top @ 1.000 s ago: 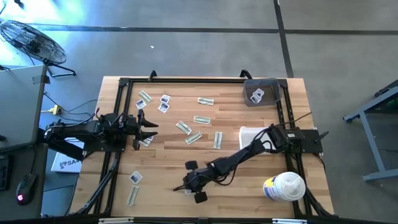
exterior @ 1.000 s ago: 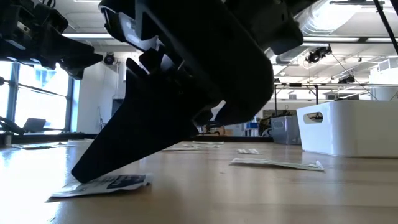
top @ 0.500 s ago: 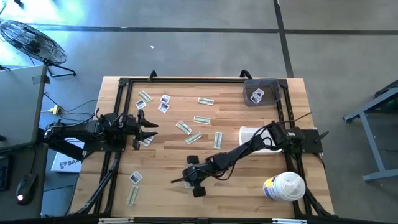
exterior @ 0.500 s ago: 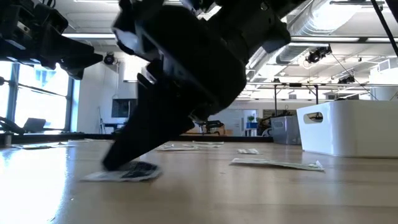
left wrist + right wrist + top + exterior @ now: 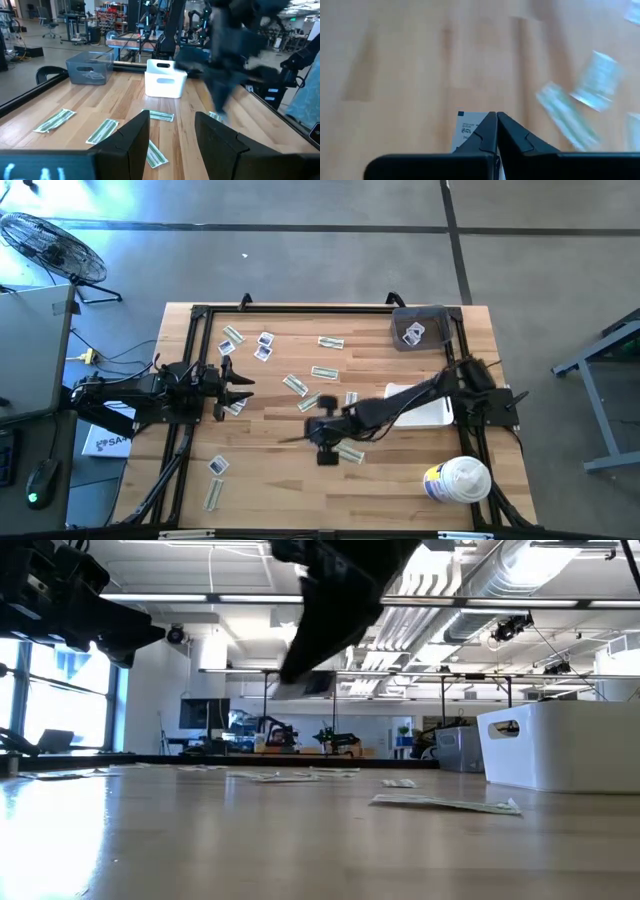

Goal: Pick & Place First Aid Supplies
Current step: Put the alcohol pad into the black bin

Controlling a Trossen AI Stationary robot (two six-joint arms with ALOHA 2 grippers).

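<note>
right gripper (image 5: 496, 116) pinches a white sachet (image 5: 466, 131), lifted to carry | left gripper (image 5: 171, 131) wide, waiting left | grey bin (image 5: 425, 412) likely goal

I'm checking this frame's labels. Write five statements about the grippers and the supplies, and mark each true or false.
1. The right gripper is shut on a white sachet with blue print. True.
2. The left gripper holds a strip wrapper. False: its fingers stand apart with nothing between them.
3. The right gripper rests on the table. False: the low view shows it lifted well above the wood.
4. The white bin sits on the right arm's side of the table. True.
5. All supplies are already in the bin. False: strip wrappers and sachets lie scattered across the table.
</note>
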